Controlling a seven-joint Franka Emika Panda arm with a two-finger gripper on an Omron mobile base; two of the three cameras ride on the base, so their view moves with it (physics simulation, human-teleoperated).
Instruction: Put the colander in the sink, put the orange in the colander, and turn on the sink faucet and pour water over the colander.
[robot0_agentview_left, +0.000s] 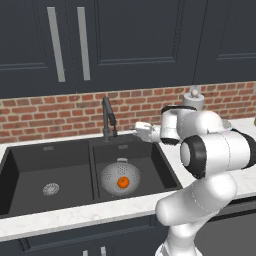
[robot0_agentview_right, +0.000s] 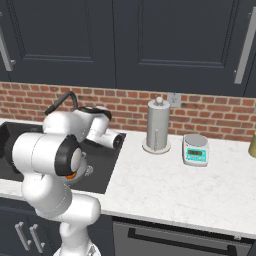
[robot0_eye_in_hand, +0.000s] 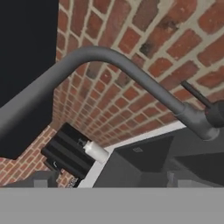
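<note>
Sink: black double basin set in the white marble tabletop. Right basin holds the colander, upright on the basin floor, orange sitting inside it near the centre. Left basin holds just its silver drain.

Room: red brick backsplash along the far wall, dark cabinets with long silver handles above it. Tabletop runs on to the right of the sink.

Sink faucet: dark grey, stands at the far rim over the divider between basins. In the hand view its bent spout arcs across the frame close up, with the thin side lever on the right.

Arm reaches over the right basin's far right corner. The gripper points left toward the faucet base, just beside it, not visibly touching. Jaws are spread wide and released, nothing between them.

Other things, right of the sink: paper towel holder near the backsplash, a small teal kitchen scale beside it, wall outlet between them. White soap dispenser shows low in the hand view. Robot's own elbow blocks most of the colander in the right base view.
</note>
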